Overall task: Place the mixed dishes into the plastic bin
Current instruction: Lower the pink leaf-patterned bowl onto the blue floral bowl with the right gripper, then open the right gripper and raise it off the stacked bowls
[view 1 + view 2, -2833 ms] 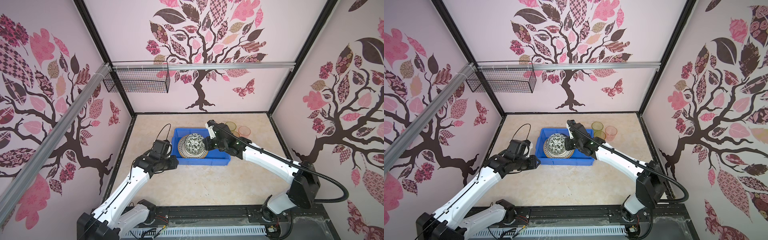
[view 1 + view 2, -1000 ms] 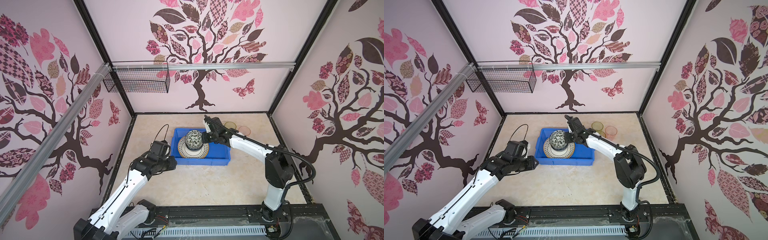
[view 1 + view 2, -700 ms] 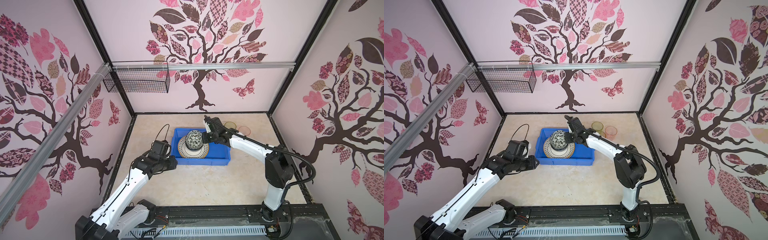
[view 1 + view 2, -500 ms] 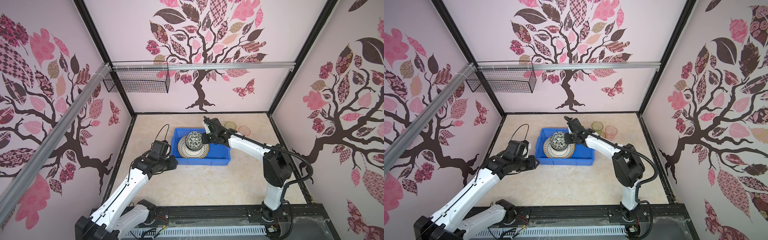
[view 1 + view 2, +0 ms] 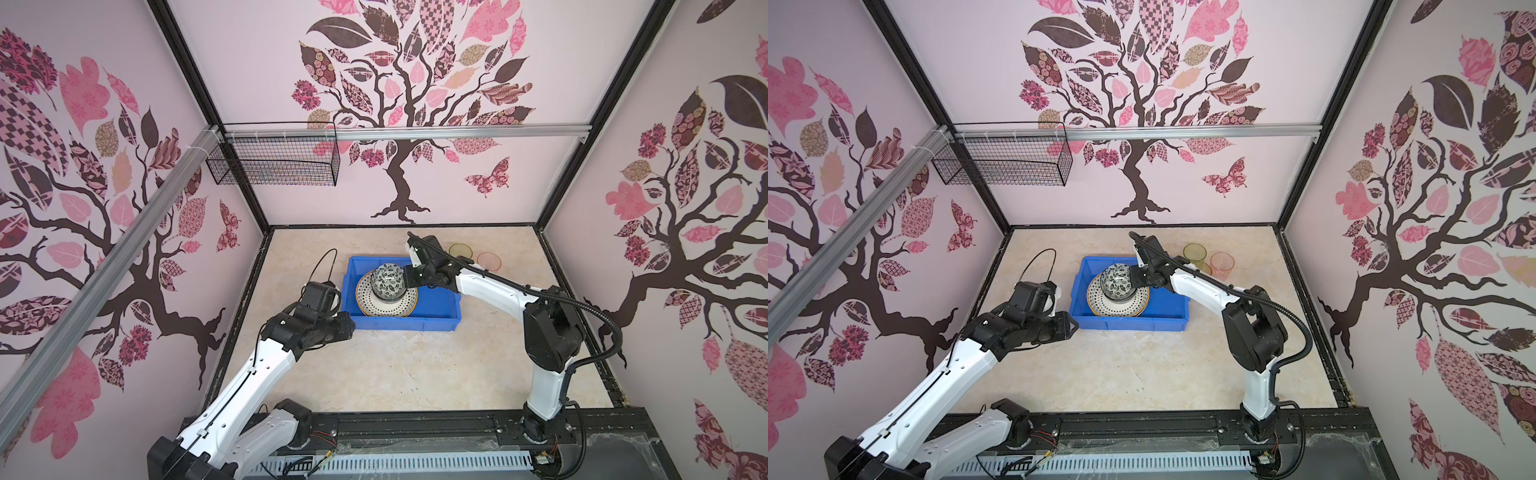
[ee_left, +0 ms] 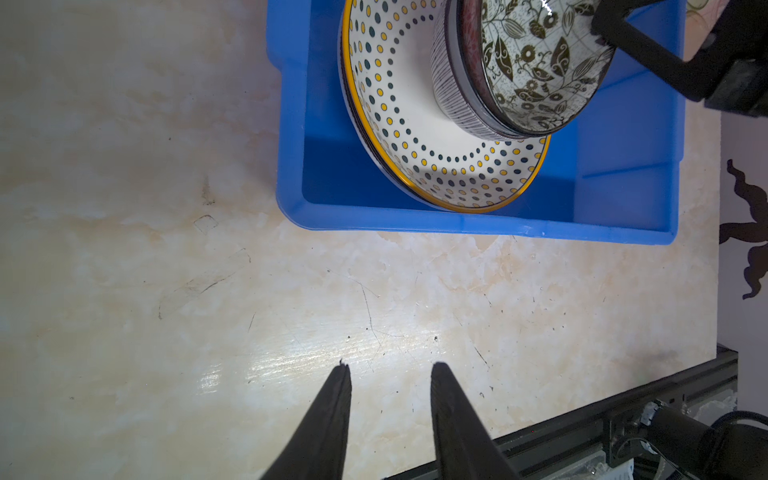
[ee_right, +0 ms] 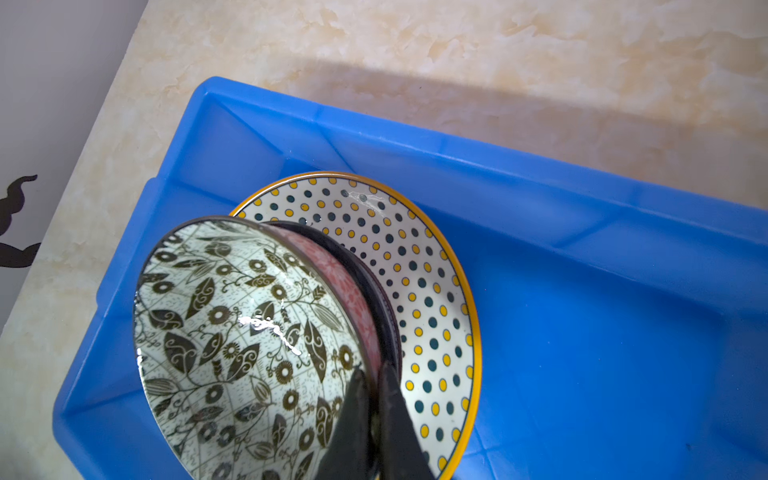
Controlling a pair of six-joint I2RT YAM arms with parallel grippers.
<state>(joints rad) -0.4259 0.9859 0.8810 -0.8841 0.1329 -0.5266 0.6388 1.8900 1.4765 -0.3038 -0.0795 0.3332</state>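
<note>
- High on the left, a black wire mesh basket point(image 5: 272, 164) hangs from the rail, well above the beige marbled table point(image 5: 395, 365).
- The left end effector point(image 6: 390, 368) hovers over bare table just off the bin's near left corner. Its two black fingers stand apart with nothing between them.
- The bright blue shallow rectangular plastic bin point(image 5: 415, 325) sits mid-table, toward the back wall.
- In the bin's left half lies a round white plate with yellow and dark dots and a yellow edge point(image 7: 415, 257). Edges of other plates show beneath it, but I cannot make out their patterns.
- A nest of bowls stands on that plate. A dark fine-striped bowl point(image 6: 446, 83) is at the bottom, and a bowl with a pinkish-red floral outside point(image 7: 345, 282) sits inside it.
- On top of the nest is a round black-and-white leafy ceramic bowl point(image 5: 387, 281).
- The right end effector point(image 7: 372, 374) comes in from the bin's back right. It is pinched on the leafy bowl's rim, one finger inside the bowl and one outside.
- Further right, behind the bin, a translucent yellow cup point(image 5: 1195, 252) and a translucent pink cup point(image 5: 1222, 264) stand on the table. A second yellowish cup point(image 5: 1203, 267) is partly hidden by the right arm point(image 5: 498, 291).
</note>
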